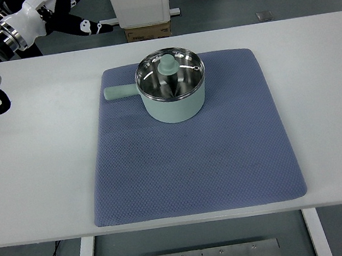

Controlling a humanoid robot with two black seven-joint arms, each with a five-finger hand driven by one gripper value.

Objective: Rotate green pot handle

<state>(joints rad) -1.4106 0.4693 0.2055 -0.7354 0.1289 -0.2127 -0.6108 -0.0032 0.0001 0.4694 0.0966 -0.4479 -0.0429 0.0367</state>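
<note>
Green pot point(173, 93) sat near the far end of the blue mat point(194, 156) on the white table point(36, 166), handle point(119, 92) pointing left, lid point(169, 72) on. Left hand point(71, 5) up at the top-left corner, well clear of the pot; couldn't tell open or curled.

one green pot point(173, 94), one lid point(169, 74), one blue mat point(194, 156), one white table point(35, 160), one cardboard box point(148, 31).
</note>
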